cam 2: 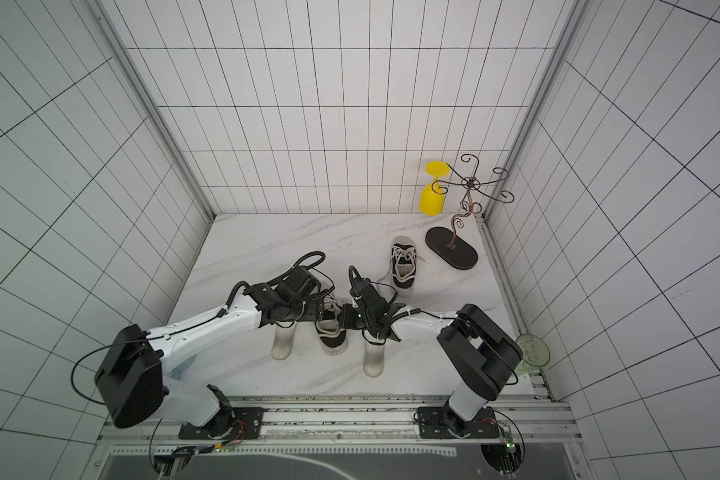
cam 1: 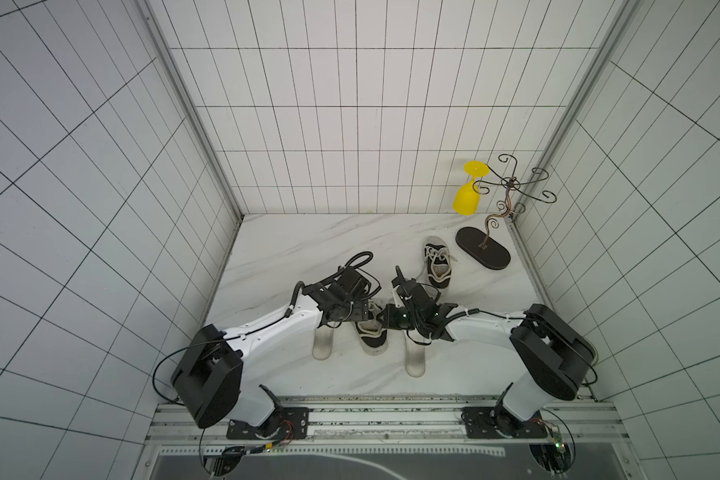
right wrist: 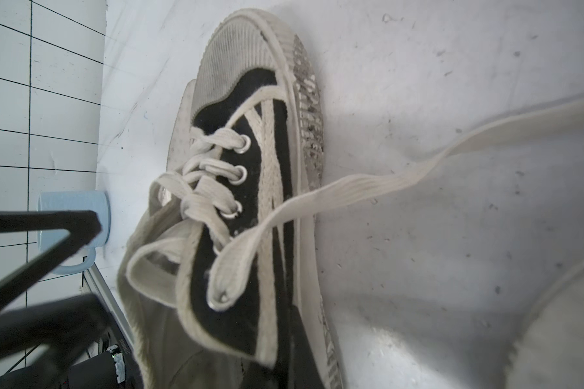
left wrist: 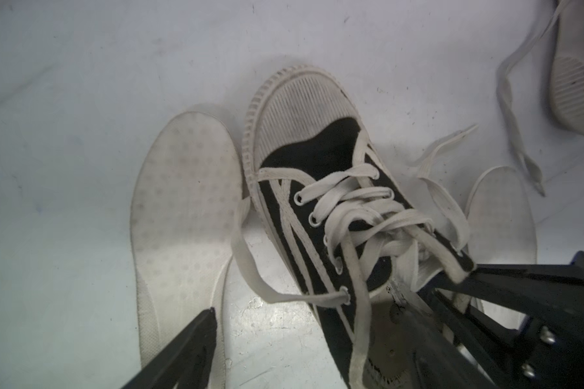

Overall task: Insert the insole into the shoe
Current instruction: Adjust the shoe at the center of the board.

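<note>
Sitting near the white marble tabletop's [cam 1: 292, 249] front edge in both top views: black-and-white canvas sneaker [cam 1: 373, 340], flat white foam insole [cam 1: 323, 345] just beside it, second white insole [cam 1: 415, 357] opposite, both outside it; left gripper [cam 1: 364, 318], right gripper [cam 1: 385, 319] above. Left wrist: left jaws wide, straddling sneaker side. Right wrist: right jaws pinched shut on sneaker collar.

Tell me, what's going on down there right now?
Left gripper open by insole. Right gripper shut on shoe collar. Insole flat on table, not inserted. Loose lace at its edge.

No legible text or markings anywhere
</note>
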Robot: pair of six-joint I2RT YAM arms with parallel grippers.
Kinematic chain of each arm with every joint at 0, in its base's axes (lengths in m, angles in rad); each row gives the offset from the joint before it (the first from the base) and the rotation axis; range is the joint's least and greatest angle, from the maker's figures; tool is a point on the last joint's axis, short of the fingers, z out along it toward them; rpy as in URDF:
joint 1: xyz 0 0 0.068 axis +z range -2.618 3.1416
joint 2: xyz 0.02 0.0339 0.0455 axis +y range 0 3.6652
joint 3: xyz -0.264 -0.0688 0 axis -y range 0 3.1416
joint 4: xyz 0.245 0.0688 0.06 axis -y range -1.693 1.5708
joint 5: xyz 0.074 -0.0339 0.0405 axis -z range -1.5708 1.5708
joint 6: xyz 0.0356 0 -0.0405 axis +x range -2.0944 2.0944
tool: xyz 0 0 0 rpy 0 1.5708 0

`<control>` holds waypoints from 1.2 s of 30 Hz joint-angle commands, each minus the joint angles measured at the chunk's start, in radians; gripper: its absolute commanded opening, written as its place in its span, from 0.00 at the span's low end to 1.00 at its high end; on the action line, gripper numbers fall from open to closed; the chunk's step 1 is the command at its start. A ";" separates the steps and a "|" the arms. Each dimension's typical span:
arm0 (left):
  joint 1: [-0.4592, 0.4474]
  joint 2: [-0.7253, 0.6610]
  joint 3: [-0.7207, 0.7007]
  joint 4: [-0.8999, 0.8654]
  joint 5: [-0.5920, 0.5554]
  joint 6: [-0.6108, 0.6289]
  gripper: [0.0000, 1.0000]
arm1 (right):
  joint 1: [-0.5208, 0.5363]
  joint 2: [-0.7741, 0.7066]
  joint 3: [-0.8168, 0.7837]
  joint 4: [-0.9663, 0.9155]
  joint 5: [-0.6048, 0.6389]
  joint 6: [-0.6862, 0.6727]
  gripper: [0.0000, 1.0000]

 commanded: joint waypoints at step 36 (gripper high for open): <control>0.130 -0.142 -0.406 0.429 0.190 -0.039 0.00 | -0.151 -0.030 -0.048 -0.043 0.100 -0.037 0.02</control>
